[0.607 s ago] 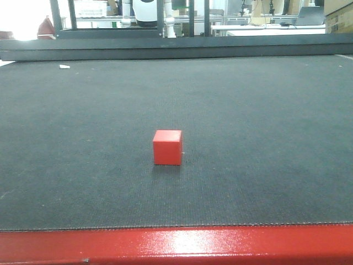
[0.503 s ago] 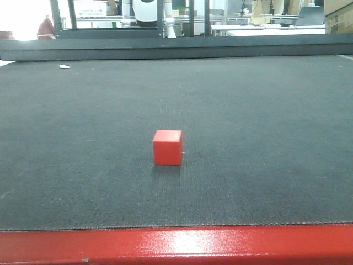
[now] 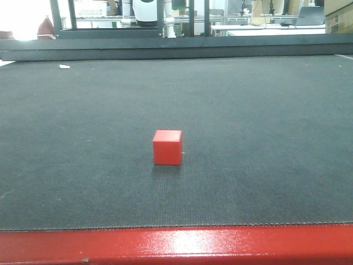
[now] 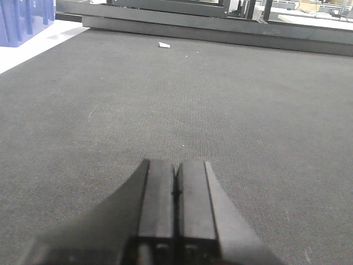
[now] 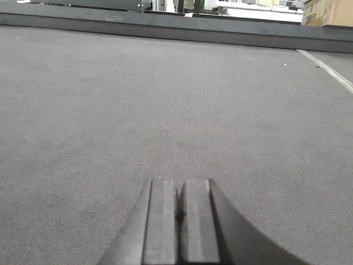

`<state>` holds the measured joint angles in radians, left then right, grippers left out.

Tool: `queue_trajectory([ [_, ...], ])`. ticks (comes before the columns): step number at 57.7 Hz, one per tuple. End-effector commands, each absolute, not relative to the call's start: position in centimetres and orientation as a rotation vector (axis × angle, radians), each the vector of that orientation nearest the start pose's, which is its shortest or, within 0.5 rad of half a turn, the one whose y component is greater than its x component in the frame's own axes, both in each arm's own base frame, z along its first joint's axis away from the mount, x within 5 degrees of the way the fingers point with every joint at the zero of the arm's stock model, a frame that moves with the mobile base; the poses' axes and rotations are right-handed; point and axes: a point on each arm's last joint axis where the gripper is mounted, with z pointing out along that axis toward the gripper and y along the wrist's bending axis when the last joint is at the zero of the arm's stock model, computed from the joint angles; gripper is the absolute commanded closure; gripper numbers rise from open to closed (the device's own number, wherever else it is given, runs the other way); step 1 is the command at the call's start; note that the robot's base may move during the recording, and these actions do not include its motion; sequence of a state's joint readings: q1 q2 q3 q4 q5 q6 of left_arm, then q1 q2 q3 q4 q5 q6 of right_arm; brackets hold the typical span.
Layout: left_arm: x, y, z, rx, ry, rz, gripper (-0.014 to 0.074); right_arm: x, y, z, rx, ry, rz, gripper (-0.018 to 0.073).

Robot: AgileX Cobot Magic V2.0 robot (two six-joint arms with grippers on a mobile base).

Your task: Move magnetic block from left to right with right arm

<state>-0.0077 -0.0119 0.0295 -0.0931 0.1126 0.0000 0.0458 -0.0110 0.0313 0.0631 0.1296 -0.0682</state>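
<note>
The magnetic block [image 3: 167, 147], a small bright-red cube, rests alone on the dark grey mat [image 3: 248, 110], near the middle and toward the front edge in the front view. Neither arm shows in that view. In the left wrist view my left gripper [image 4: 176, 163] is shut, its two dark fingers pressed together with nothing between them, well above the mat. In the right wrist view my right gripper [image 5: 180, 181] is likewise shut and empty over bare mat. The block appears in neither wrist view.
A red table rim [image 3: 176, 245] runs along the front edge. A raised dark ledge [image 3: 176, 49] bounds the mat's far side. A small white scrap [image 3: 64, 67] lies at the far left. A cardboard box [image 5: 326, 12] stands beyond the far right corner.
</note>
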Motion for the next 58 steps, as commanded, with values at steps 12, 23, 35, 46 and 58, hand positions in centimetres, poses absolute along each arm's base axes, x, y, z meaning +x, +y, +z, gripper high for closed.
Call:
queue_trajectory([
  [12,5.6,-0.1,19.8,-0.065,1.529,-0.095,0.0722,5.5,0.2,20.4,-0.042,1.49,0.023,0.0484],
  [23,5.6,-0.1,19.8,-0.065,1.529,-0.095,0.0722,5.0,0.3,24.0,-0.041,1.459,0.031,0.0484],
  [35,5.6,-0.1,19.8,-0.065,1.529,-0.095,0.0722,6.0,0.5,27.5,-0.075,1.76,0.049,0.0484],
  [46,5.6,-0.1,19.8,-0.065,1.529,-0.095,0.0722,9.5,1.4,29.4,-0.115,1.925,0.129,0.0484],
  [58,5.6,-0.1,19.8,-0.065,1.529,-0.095,0.0722,13.8,4.8,29.5,-0.298,2.087,0.263,0.0484],
])
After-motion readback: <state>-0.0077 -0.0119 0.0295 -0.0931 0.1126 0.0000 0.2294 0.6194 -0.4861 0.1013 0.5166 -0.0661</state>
